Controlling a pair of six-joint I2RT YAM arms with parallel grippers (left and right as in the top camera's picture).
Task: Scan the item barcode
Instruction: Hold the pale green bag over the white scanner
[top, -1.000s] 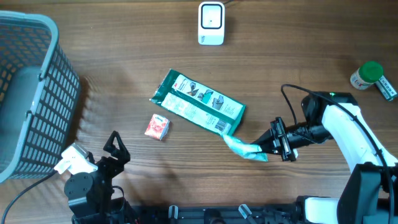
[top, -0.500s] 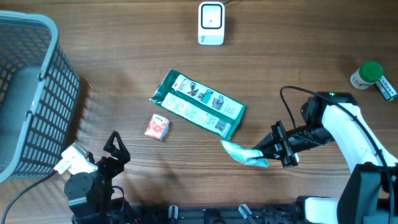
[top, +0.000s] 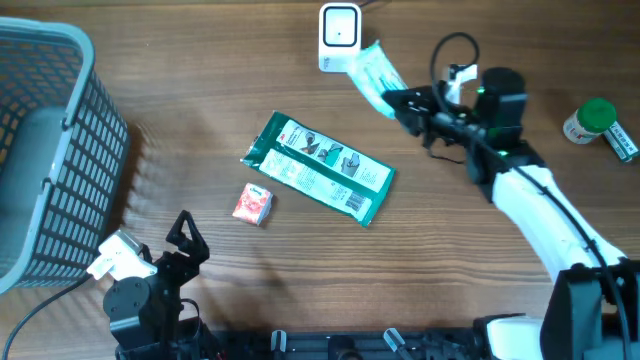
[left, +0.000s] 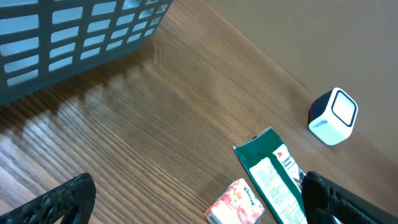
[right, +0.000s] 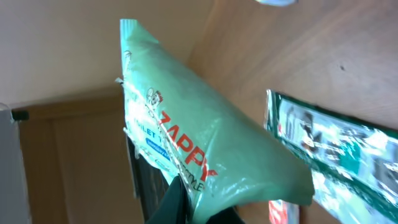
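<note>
My right gripper (top: 402, 104) is shut on a pale green plastic packet (top: 370, 70) with red "ZAPPY" lettering and holds it in the air just right of the white scanner (top: 339, 38) at the table's far edge. The right wrist view shows the packet (right: 199, 137) pinched at its lower end by my gripper (right: 202, 208). No barcode shows on the side I can see. My left gripper (top: 186, 240) stands open near the front left, with nothing between its fingers (left: 59, 199).
A dark green flat package (top: 320, 167) lies mid-table, with a small red tissue pack (top: 253, 203) in front of it. A grey basket (top: 50, 150) fills the left side. A green-capped bottle (top: 590, 120) lies at the far right.
My right arm has lifted the pale green packet from the table's front right and carried it to the back, next to the scanner. The left arm has not moved.
</note>
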